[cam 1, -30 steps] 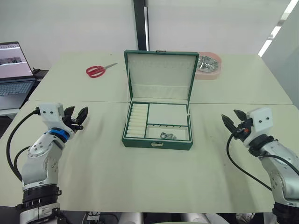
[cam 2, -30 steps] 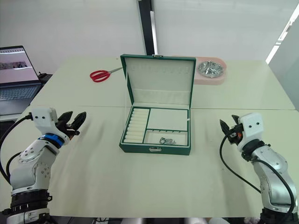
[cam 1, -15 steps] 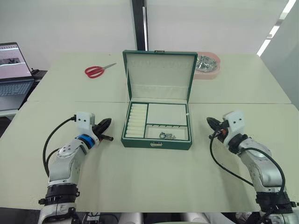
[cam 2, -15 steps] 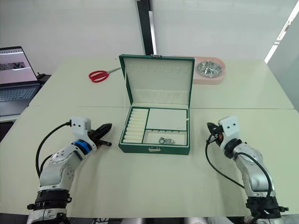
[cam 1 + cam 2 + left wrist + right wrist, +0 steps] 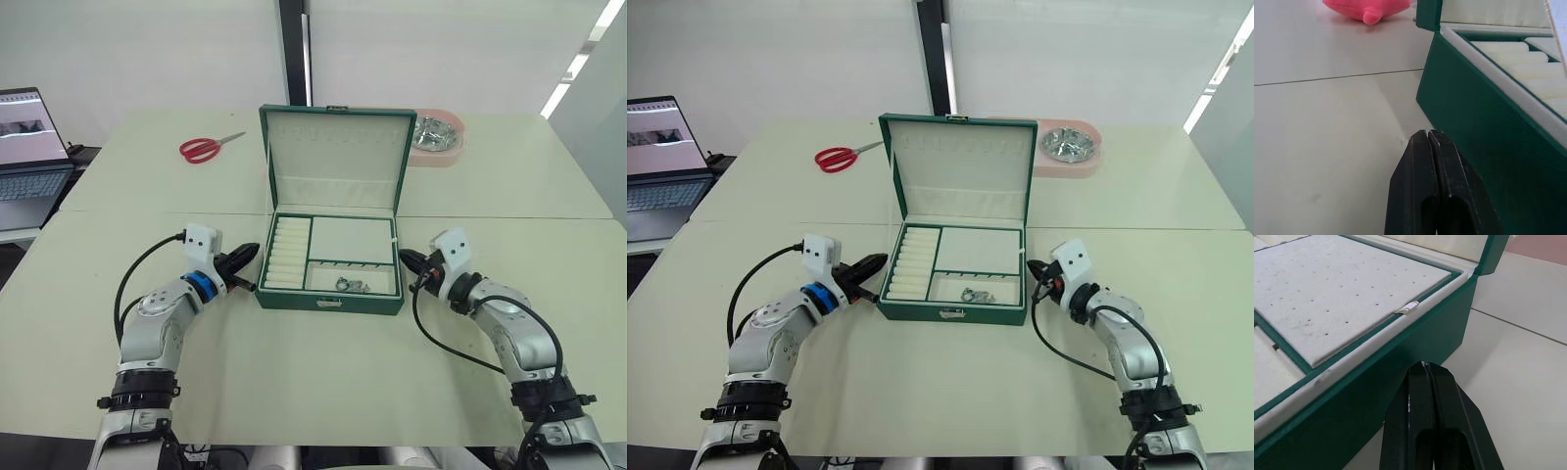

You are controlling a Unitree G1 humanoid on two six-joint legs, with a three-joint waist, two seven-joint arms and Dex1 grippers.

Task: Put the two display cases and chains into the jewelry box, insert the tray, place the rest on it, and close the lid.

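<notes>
The jewelry box (image 5: 329, 302) stands open mid-table, its lid (image 5: 336, 157) upright at the back. A cream tray (image 5: 353, 240) with ring rolls, a dotted pad and a hook section sits inside it. Small metal pieces (image 5: 350, 285) lie in the tray's front section. My left gripper (image 5: 250, 253) is shut and empty, its tips just off the box's left wall (image 5: 1474, 122). My right gripper (image 5: 407, 258) is shut and empty, its tips close to the box's right wall (image 5: 1376, 396). The display cases and chains are out of view.
Red scissors (image 5: 206, 148) lie at the back left. A laptop (image 5: 29, 137) stands beyond the table's left edge. A pink dish (image 5: 435, 137) holding a metal bowl sits behind the lid on the right. A seam (image 5: 147, 212) crosses the table.
Both arms have swung inward from the table's outer sides to the box's two side walls. Both grippers, open one second ago, are now shut.
</notes>
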